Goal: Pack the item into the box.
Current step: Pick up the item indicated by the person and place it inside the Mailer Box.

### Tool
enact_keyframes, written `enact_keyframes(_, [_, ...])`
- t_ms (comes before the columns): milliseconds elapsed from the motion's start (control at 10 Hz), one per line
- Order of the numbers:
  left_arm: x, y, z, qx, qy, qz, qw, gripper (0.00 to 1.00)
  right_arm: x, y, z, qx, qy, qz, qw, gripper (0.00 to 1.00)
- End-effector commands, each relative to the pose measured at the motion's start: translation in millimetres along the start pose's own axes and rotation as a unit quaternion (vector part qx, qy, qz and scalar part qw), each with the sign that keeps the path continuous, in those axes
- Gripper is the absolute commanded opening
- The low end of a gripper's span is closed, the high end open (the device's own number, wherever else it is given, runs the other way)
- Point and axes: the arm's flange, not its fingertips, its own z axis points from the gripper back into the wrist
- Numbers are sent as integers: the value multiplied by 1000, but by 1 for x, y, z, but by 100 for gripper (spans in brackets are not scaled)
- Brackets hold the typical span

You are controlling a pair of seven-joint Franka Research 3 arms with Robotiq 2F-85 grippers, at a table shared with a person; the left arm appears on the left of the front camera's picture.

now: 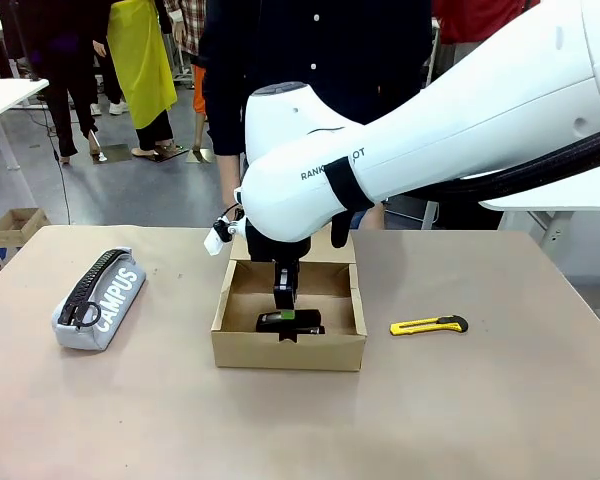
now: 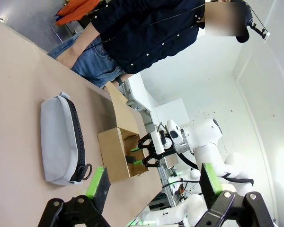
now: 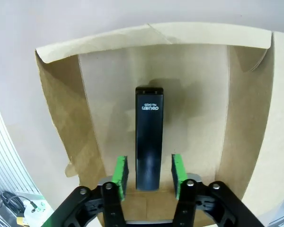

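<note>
Right wrist view: the black stapler (image 3: 149, 137) lies flat on the floor of the box (image 3: 246, 118). The right claw (image 3: 148, 163) is open, its green pads just beside the stapler, not squeezing it. The putting-in looks done; the claw must lift away.

A grey zip pouch (image 1: 100, 298) printed CAMPUS is laid on the left of the beige worktop (image 1: 480, 420). A yellow-and-black utility knife (image 1: 428, 325) is laid flat on the right. A person (image 1: 310, 60) in a dark top is seen standing at the far edge.
</note>
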Motion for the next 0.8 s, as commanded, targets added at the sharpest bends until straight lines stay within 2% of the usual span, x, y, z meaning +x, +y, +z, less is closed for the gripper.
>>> enact_keyframes(0, [0, -2, -1, -10, -8, -9, 1000, 100, -6, 3, 2, -20, 0, 16, 1000, 100])
enact_keyframes(500, [0, -2, -1, -10, -8, -9, 1000, 100, -15, 3, 10, -17, -5, 16, 1000, 100])
enact_keyframes(600, [0, -2, -1, -10, -8, -9, 1000, 100, -29, 0, 20, 0, 5, 11, 1000, 100])
enact_keyframes(700, [0, -2, -1, -10, -8, -9, 1000, 100, -64, -2, 44, 6, -10, -25, 1000, 100])
